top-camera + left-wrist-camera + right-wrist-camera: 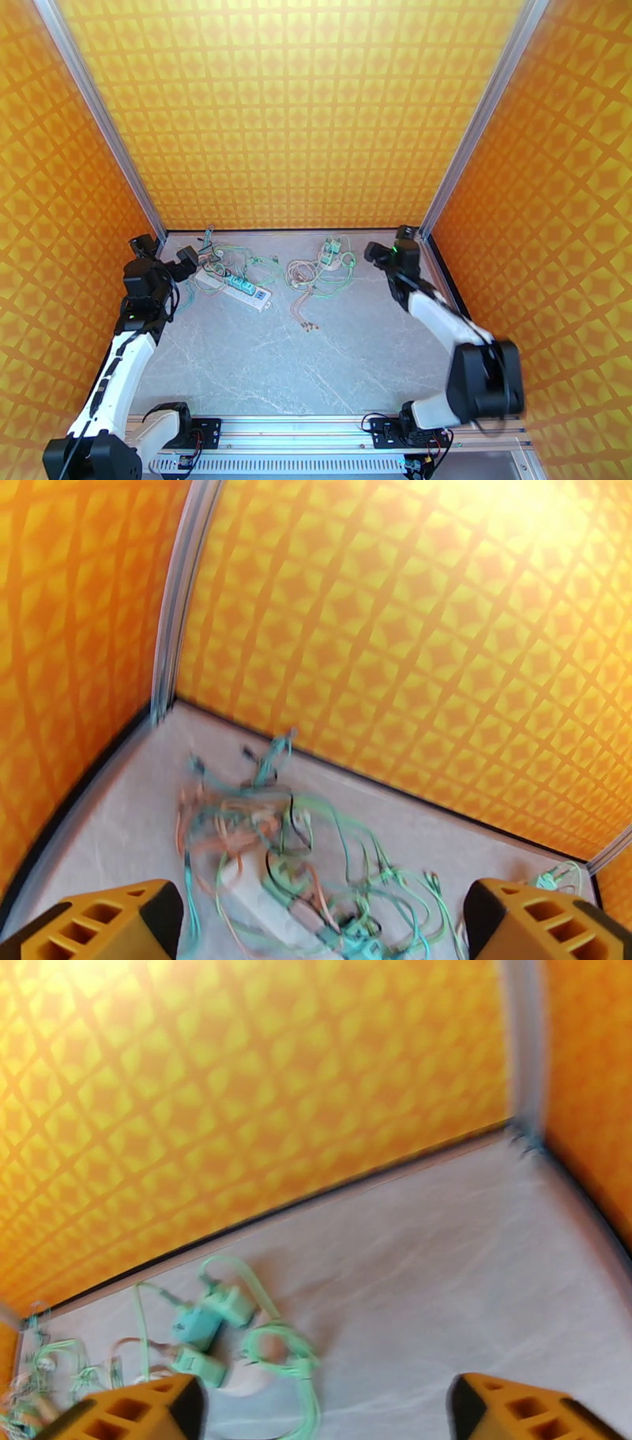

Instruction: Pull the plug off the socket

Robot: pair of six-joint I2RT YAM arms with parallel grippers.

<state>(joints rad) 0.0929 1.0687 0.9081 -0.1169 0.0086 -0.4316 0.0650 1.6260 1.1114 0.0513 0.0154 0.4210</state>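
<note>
A white socket strip (235, 289) lies at the back left of the table with teal plugs (239, 283) seated in it and green and orange cables tangled over it. My left gripper (188, 259) hovers just left of the strip's far end, open. In the left wrist view the strip (257, 886) lies blurred between and beyond my wide-spread fingers (110, 922), a teal plug (355, 936) at its near end. My right gripper (370, 253) hangs at the back right, open with nothing between its fingers (138, 1414).
Teal and green plugs (330, 251) seated in a second white socket and coiled cables (304, 272) lie mid-back, left of the right gripper; the right wrist view shows them as plugs (207, 1325). Orange patterned walls (300, 110) close the back and both sides. Bare table (316, 363) stretches toward the arm bases.
</note>
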